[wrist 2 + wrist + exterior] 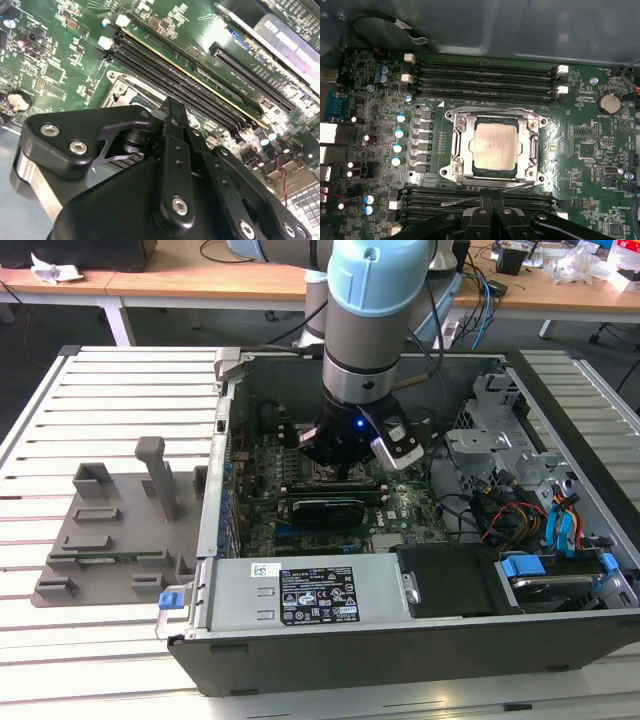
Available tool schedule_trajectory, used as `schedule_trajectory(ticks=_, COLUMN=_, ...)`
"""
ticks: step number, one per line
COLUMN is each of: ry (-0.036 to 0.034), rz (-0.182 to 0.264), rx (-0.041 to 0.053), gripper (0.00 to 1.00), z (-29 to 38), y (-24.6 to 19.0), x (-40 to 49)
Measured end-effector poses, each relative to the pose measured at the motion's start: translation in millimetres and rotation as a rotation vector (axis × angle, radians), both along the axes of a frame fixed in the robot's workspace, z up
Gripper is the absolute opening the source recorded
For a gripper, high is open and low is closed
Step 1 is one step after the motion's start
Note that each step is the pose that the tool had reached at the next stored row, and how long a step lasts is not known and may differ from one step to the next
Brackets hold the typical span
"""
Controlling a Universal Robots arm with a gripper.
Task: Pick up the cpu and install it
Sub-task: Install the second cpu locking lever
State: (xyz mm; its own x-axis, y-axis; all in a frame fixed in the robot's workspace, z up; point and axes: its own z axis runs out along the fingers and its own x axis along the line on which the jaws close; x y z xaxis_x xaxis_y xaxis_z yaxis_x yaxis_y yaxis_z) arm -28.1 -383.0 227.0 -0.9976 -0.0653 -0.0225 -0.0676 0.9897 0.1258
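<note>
While the gripper (pixel 487 212) hangs low inside the case (pixel 560 440), its closed fingers (pixel 175 120) carrying nothing, the cpu (pixel 494 145) lies flat and square in the socket (pixel 457 145) on the motherboard (pixel 580 135), evidently seated so its edges match the frame.
</note>
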Motion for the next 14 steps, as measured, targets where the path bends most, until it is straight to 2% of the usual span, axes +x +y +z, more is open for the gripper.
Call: schedule_trajectory(ticks=14, ry=0.0000, rz=0.000, rx=0.0000, gripper=0.11, z=-7.4, y=0.0, x=-6.0)
